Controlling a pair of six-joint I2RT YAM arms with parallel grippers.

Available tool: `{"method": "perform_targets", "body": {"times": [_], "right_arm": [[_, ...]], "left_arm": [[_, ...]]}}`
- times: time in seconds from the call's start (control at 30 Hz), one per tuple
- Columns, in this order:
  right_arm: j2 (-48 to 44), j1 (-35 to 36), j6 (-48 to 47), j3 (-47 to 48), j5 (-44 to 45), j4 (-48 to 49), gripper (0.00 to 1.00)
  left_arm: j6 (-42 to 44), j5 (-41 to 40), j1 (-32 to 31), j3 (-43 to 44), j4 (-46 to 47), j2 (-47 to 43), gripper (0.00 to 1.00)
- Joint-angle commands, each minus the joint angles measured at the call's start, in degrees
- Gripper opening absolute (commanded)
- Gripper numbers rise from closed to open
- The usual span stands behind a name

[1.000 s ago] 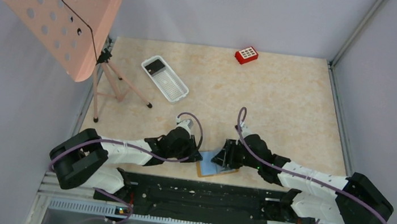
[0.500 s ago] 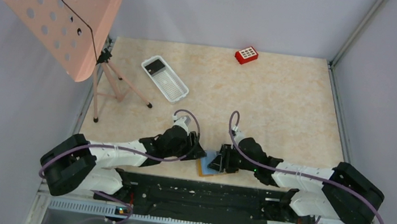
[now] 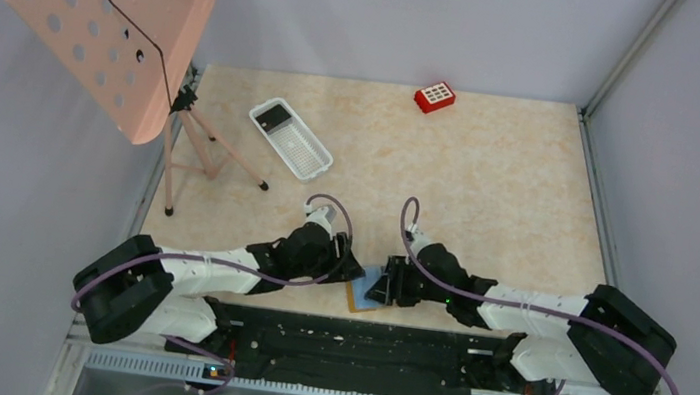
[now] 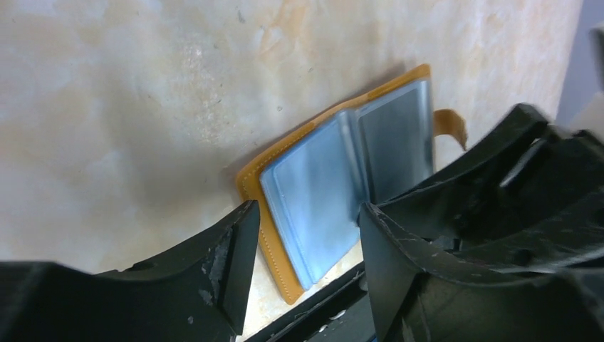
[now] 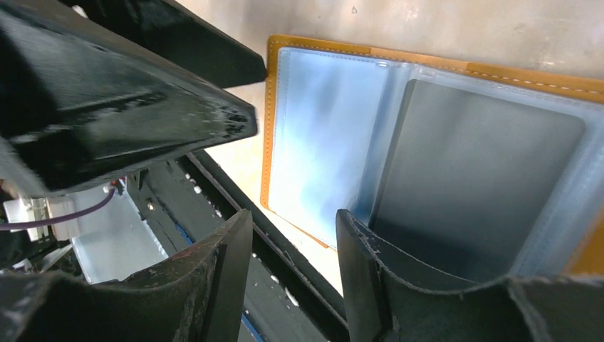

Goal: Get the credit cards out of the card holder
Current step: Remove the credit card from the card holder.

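Observation:
The card holder (image 3: 364, 291) lies open near the table's front edge, tan cover down and light blue sleeves up. In the right wrist view a dark grey credit card (image 5: 477, 178) sits inside its right-hand sleeve, and the left sleeve (image 5: 320, 135) looks pale blue. My left gripper (image 4: 306, 263) stands open over the holder's (image 4: 320, 192) near corner, with nothing gripped. My right gripper (image 5: 293, 263) is open too. Its right finger (image 5: 377, 278) overlaps the lower edge of the card's sleeve. Another dark card (image 3: 277, 116) lies in the white mesh tray (image 3: 303, 152).
A pink perforated stand (image 3: 106, 17) on a tripod occupies the back left. A small red block (image 3: 434, 97) sits at the far edge. The black base rail (image 3: 348, 343) runs just in front of the holder. My left gripper's finger (image 5: 142, 107) crowds the right wrist view.
My left gripper has opened wide beside the holder. The right arm has shifted slightly, keeping its gripper over the holder's right half.

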Motion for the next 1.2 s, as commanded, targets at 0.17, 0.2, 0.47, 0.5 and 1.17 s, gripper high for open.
{"method": "perform_targets", "body": {"times": [0.17,0.2,0.47,0.5,1.17], "right_arm": [[-13.15,-0.35,-3.83,5.27,12.51,-17.44,0.5],[-13.66,-0.81,-3.99,5.07,12.63,-18.25,0.5],[-13.07,-2.86,-5.35,4.41,17.06,-22.47,0.5],[-12.92,-2.89,-5.5,4.41,17.57,-22.75,0.5],[-10.05,-3.06,-6.71,2.95,21.35,-22.13,0.53]], "left_arm": [[1.5,1.44,-0.18,1.05,2.22,4.18,0.48],[1.59,1.49,-0.18,1.07,2.34,4.33,0.47],[1.88,2.2,-0.18,1.33,2.38,5.44,0.39],[1.88,2.25,-0.18,1.32,2.33,5.43,0.38],[1.7,1.87,-0.18,2.02,1.69,5.25,0.36]]}}
